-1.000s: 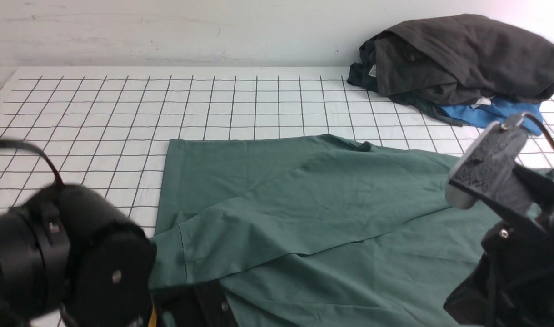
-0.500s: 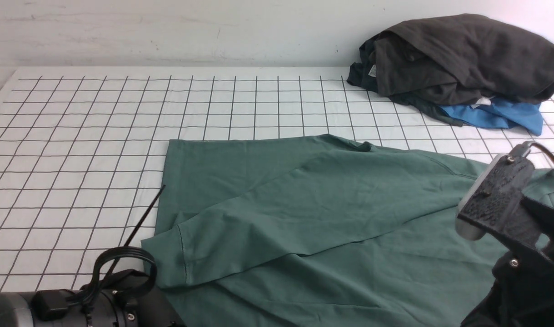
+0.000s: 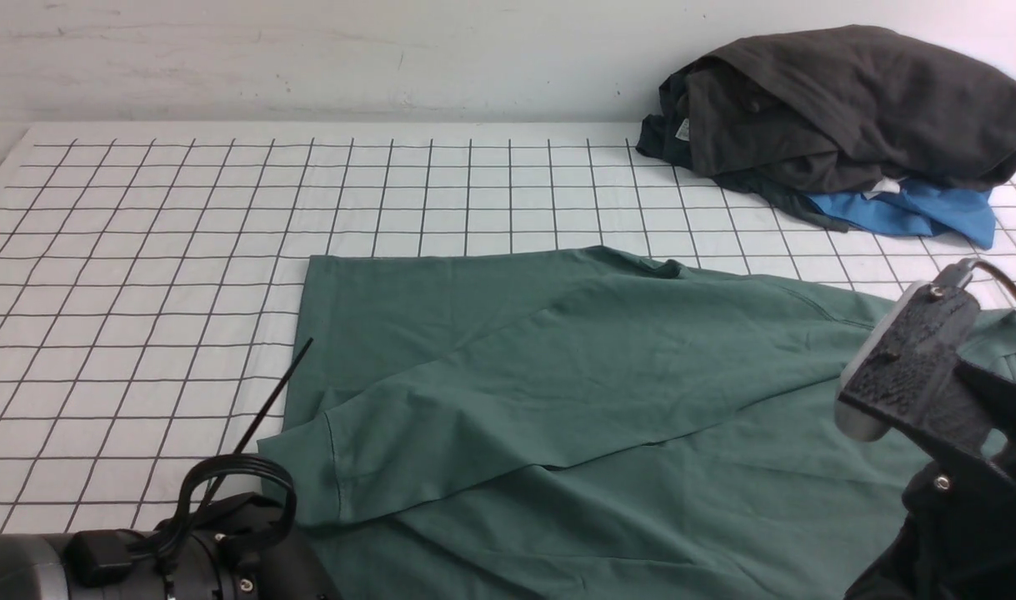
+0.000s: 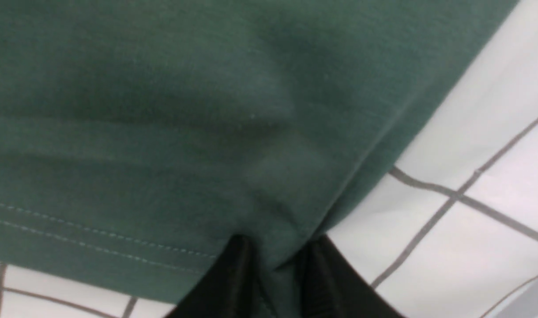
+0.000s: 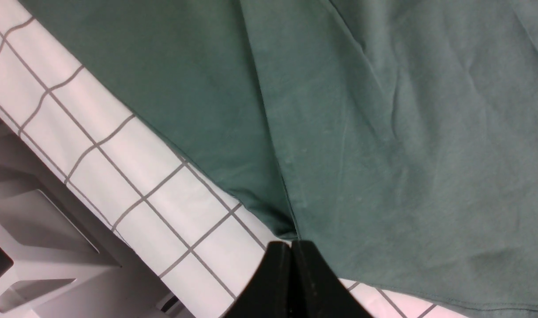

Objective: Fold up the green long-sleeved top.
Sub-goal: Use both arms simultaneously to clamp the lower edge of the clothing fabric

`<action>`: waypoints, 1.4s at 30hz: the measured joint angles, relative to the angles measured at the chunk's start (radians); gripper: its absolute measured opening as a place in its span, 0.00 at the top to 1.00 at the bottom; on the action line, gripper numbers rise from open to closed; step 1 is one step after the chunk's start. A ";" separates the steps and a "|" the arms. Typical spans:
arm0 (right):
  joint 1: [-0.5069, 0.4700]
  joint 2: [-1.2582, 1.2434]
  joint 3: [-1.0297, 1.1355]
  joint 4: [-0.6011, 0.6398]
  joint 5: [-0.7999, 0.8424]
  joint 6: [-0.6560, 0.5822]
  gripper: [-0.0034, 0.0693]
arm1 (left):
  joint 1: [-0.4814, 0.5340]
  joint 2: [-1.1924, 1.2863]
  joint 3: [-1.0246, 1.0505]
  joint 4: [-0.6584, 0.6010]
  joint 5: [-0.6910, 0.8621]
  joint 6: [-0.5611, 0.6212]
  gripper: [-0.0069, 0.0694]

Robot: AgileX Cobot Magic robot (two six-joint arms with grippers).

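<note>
scene: white table cover with a black grid (image 3: 182, 250). the large, dull green long-sleeved top (image 3: 558, 375) of jersey cloth lies flat on the near right part of it and runs off the near edge of the front view.

orientation: long axis of the green long-sleeved top runs left to right across the table. one straight edge faces the robot's left. a sleeve is laid slantwise over the body, from far right to near left, with its stitched end pointing near left. neck and logo: cannot make out.

left gripper (image 4: 280, 247): low at the near left corner of the cloth, arm body (image 3: 224, 558) at the bottom of the front view. two black fingers (image 4: 238, 274) stand close, with the corner of the top (image 4: 163, 110) pinched between them, beside the double-stitched hem.

right gripper (image 5: 291, 247): fingers pressed together, tips well above a folded edge of the top (image 5: 383, 132) where it meets the cover. whether cloth is caught between them: cannot tell.

far right corner: crumpled dark grey garment (image 3: 849, 108) heaped on a bright blue garment (image 3: 916, 212), well apart from the top.
</note>
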 joint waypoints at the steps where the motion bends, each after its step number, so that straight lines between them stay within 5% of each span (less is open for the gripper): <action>1: 0.000 0.000 0.000 0.000 0.000 0.000 0.97 | 0.000 -0.006 0.003 0.004 -0.001 -0.001 0.78; 5: 0.000 0.000 0.000 0.000 -0.001 0.000 0.97 | 0.000 -0.029 0.004 0.014 0.003 -0.001 0.87; 10: 0.000 0.000 0.000 0.000 -0.001 0.000 0.97 | 0.000 -0.037 -0.004 0.014 0.026 -0.002 0.87; 22: 0.000 0.000 0.000 0.000 -0.001 0.000 0.97 | 0.000 -0.037 -0.005 0.016 0.032 -0.038 0.55; 27: 0.000 0.000 0.001 0.000 -0.001 0.000 0.97 | 0.000 -0.037 -0.005 0.023 0.017 -0.046 0.51; 32: 0.000 0.000 0.001 0.000 -0.001 0.000 0.97 | 0.000 -0.037 -0.005 0.024 0.002 -0.049 0.58; 39: 0.000 0.000 0.001 0.000 -0.001 0.000 0.97 | 0.000 -0.037 -0.005 0.023 0.001 -0.053 0.86; 42: 0.000 0.000 0.001 0.000 -0.001 -0.001 0.97 | 0.000 -0.037 -0.005 0.023 0.001 -0.053 0.90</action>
